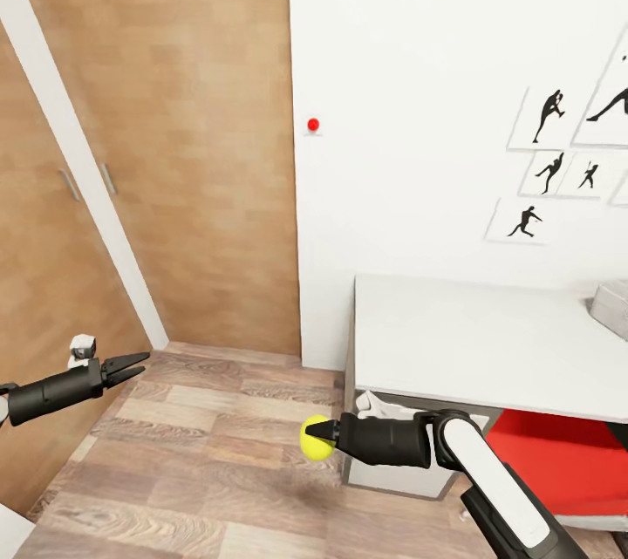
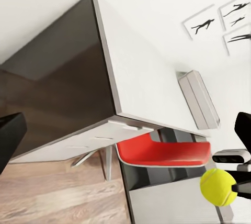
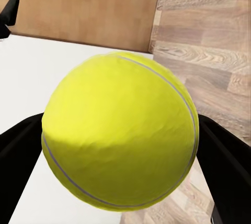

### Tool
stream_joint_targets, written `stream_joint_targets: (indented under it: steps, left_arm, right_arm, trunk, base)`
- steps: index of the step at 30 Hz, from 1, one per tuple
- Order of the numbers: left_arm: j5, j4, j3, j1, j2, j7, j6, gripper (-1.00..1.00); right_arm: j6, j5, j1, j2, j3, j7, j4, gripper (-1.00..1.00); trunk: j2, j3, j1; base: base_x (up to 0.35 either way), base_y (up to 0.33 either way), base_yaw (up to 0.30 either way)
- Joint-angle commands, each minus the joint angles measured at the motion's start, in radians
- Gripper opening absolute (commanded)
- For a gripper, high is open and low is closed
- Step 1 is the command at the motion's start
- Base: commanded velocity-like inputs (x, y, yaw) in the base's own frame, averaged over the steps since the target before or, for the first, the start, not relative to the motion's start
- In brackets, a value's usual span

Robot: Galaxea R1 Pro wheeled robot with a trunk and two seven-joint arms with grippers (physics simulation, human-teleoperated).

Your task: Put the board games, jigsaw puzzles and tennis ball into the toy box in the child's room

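Both arms end in matte black cylindrical wrists with pointed black fingers (image 1: pixel 131 364), and the right forearm (image 1: pixel 506 489) is glossy white.
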Motion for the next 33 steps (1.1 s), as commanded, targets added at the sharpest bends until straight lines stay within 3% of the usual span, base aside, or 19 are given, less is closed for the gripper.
stream_joint_targets:
  steps: [1,22,33]
  left_arm:
    - [0.011,-0.001,-0.007,-0.003,0.001,-0.003,0.007,1.0]
    - [0.011,-0.001,-0.007,-0.004,0.001,-0.003,0.007,1.0]
    - [0.011,-0.001,-0.007,-0.004,0.001,-0.003,0.007,1.0]
  right_arm:
    - [0.0,-0.01,-0.001,-0.001,0.002,-0.011,-0.001,-1.0]
    - [0.0,-0.01,-0.001,-0.001,0.002,-0.011,0.001,-1.0]
    - [0.0,-0.01,-0.001,-0.001,0.0,-0.011,0.001,-1.0]
  trunk:
    - [-0.002,-0.001,0.001]
    - [-0.002,0.031,0.001]
    - [-0.002,0.034,0.001]
  base:
    - [0.0,0.0,-0.167]
    - [-0.12,0.0,-0.165]
    - [-0.122,0.0,-0.028]
